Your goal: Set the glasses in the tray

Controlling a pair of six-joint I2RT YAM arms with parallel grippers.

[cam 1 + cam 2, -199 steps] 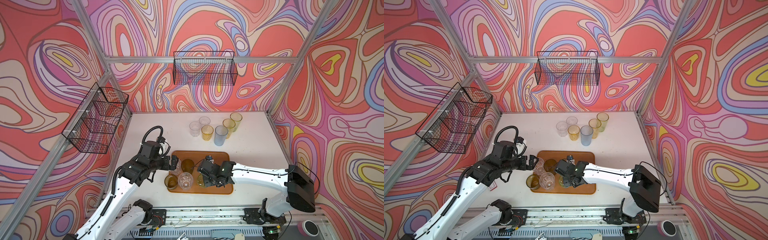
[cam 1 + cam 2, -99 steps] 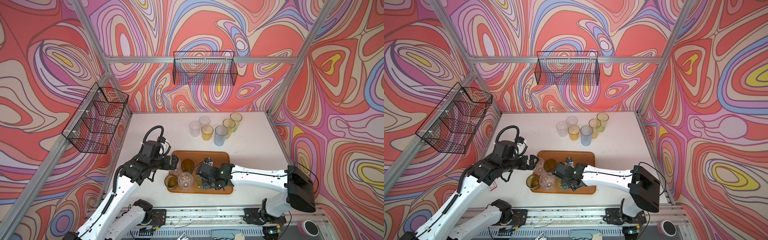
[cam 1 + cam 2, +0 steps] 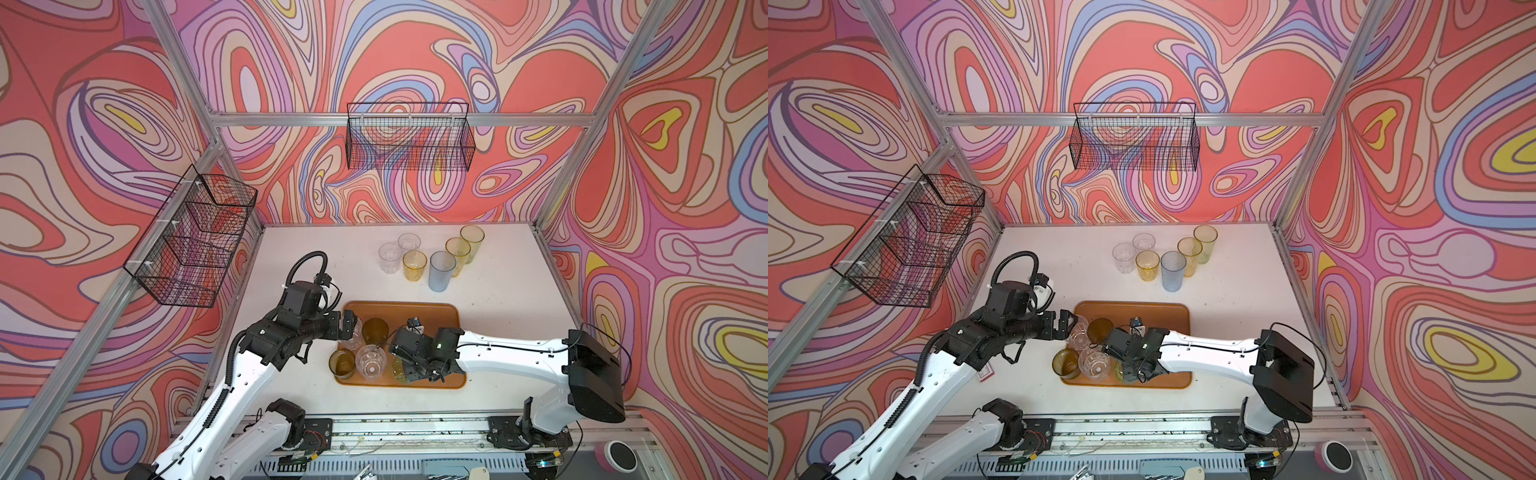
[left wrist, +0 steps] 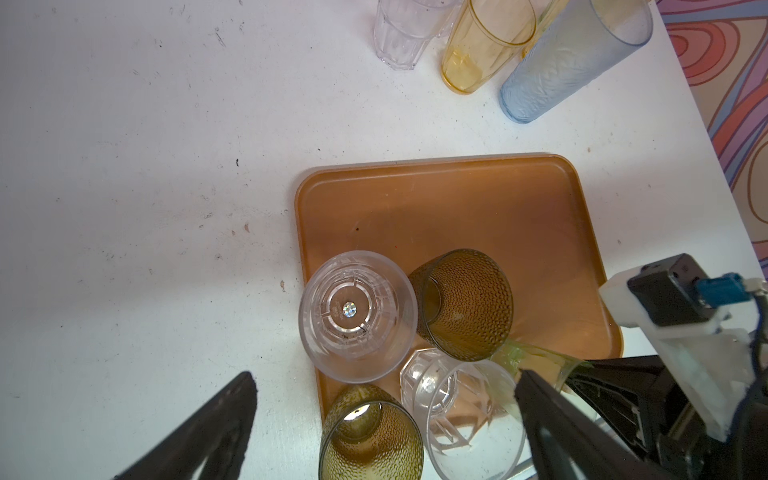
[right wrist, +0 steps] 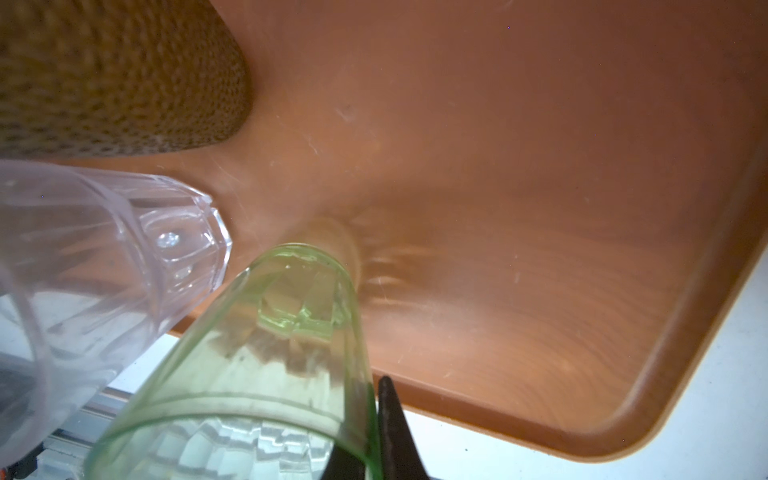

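left pincer (image 4: 386, 374) spread wide over tray (image 4: 457, 216), right arm low, right pincer (image 5: 374, 440) clamping green glass (image 5: 266, 374) rim

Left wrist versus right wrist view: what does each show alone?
Left wrist only: the pale blue glass, yellow glass and clear ribbed glass on the table, off the tray. Right wrist only: the view inside the green glass down to its base. Both: the tray, the green glass held by the shut right claw, a dimpled amber glass, a clear faceted glass.
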